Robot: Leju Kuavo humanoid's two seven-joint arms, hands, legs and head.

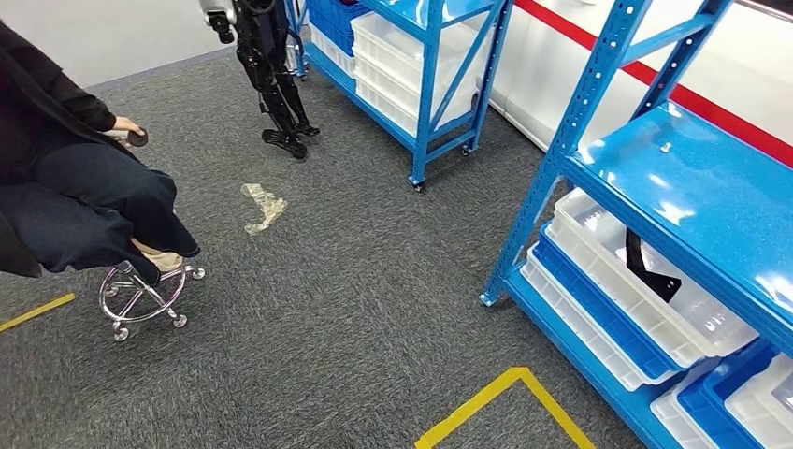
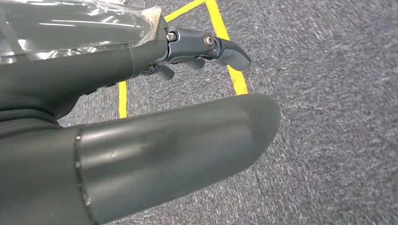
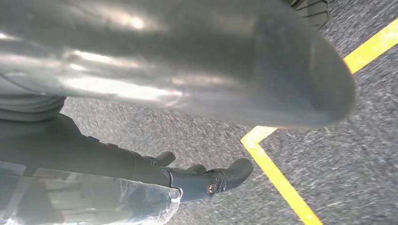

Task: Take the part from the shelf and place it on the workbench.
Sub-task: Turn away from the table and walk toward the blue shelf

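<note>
In the head view, a blue steel shelf (image 1: 612, 168) stands at the right on grey carpet (image 1: 355, 309). Its top deck is a glossy blue panel carrying one small screw-like item (image 1: 666, 147), too small to identify. On the level below sit white plastic bins (image 1: 655, 309) stacked with blue bins (image 1: 598, 304); the black part (image 1: 647, 268), a flat angled bracket, lies inside the upper white bin, leaning against the bin's floor and partly under the top deck. A second blue shelf (image 1: 425, 65), at the far centre, holds more white and blue bins. Yellow floor tape (image 1: 505, 393) marks a corner on the near carpet. A crumpled piece of clear plastic (image 1: 263, 207) lies on the carpet at mid distance. At the left, a person in dark clothing (image 1: 75, 187) sits on a chrome wheeled stool (image 1: 140, 295). Another robot's black legs (image 1: 276, 84) stand at the far centre beside the second shelf. In the left wrist view, the left robot hand (image 2: 197, 54) hangs above the carpet and yellow tape, fingers loosely extended and slightly curled, holding nothing; clear plastic wrap covers its back. In the right wrist view, the right robot hand (image 3: 202, 176) likewise hangs above the carpet, fingers loosely extended, holding nothing, with plastic wrap on its back.
</note>
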